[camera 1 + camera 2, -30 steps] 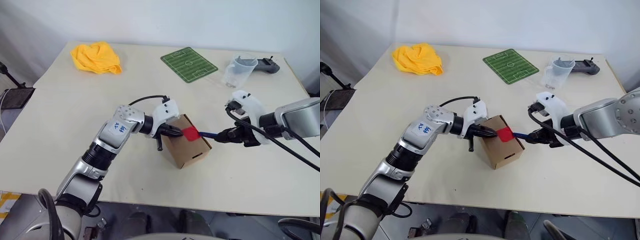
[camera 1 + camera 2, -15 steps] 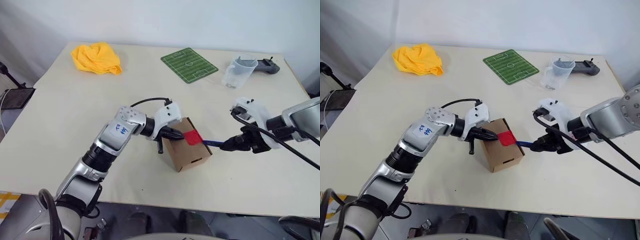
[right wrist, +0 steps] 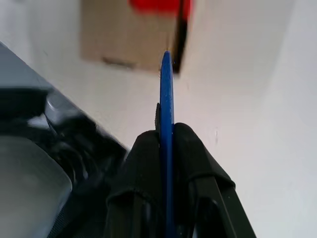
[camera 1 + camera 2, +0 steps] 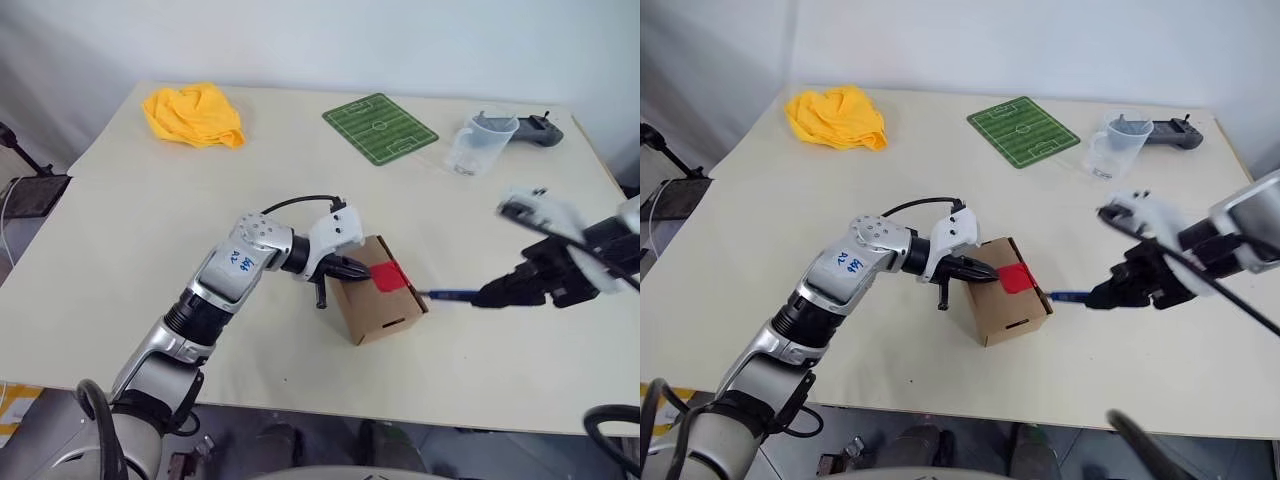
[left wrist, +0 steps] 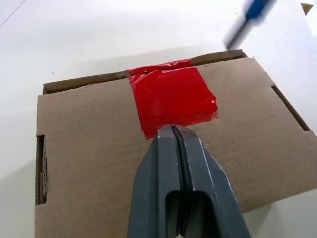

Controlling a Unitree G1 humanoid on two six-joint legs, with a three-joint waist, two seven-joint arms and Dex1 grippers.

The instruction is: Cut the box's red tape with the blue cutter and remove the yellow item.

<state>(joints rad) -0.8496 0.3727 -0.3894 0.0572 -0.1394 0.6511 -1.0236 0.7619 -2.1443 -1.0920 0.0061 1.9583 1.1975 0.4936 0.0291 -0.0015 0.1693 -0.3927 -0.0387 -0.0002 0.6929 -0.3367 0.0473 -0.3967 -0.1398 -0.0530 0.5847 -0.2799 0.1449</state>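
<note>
Red tape under the closed, empty left gripper; right gripper clamps the cutter beside the box, which could skid if jabbed.

Left gripper pinched closed on the box top by the red tape; right gripper holds the blue cutter just beside box.

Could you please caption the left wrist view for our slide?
Shut left gripper presses a brown cardboard box beside its red tape patch.
</note>
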